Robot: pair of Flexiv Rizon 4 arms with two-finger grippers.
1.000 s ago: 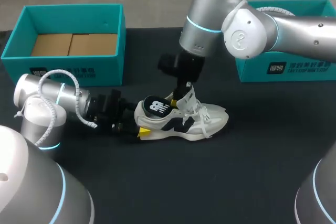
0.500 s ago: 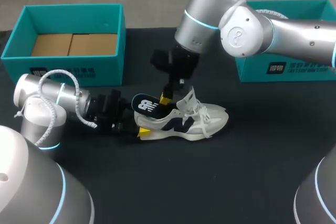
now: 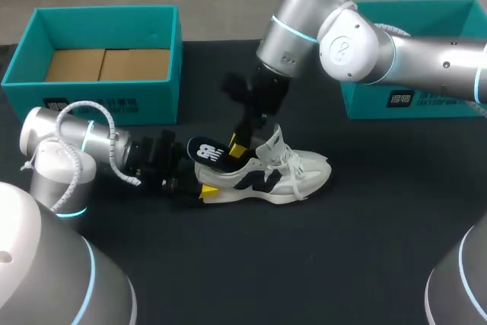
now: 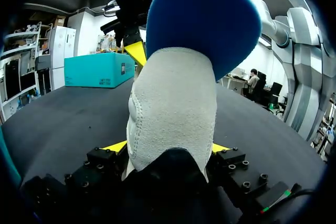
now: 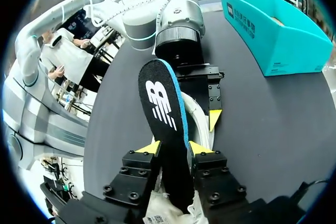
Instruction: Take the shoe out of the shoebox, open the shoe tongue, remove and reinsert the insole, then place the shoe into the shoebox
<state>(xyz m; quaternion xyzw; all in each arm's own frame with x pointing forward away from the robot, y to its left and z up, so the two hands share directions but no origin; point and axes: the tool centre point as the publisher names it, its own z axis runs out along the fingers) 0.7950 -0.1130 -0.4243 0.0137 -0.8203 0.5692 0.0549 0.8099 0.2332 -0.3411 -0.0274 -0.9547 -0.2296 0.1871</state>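
— Black tabletop, and the shoe sits on its sole out in the open, near the teal shoebox but not in it. Who holds what?

— Left gripper is clamped on the heel, a yellow tip pressed to each side. Right gripper is closed on the insole, one finger on the printed face and one on the blue underside. Its heel end rears up over the collar (the toe end is hidden, so I can't tell how much is inside).

— How will that insole behave?

— Thin foam, I'd judge: light, floppy, and prone to fold if pushed from its far end. A pinch close to the part entering the shoe should steer it better.

— And the shoe?

— Light, with a soft upper, so it would likely skid if left loose or cave in if squeezed mid-body. The heel looks the stiffest place to hold, which is where the left gripper has it.
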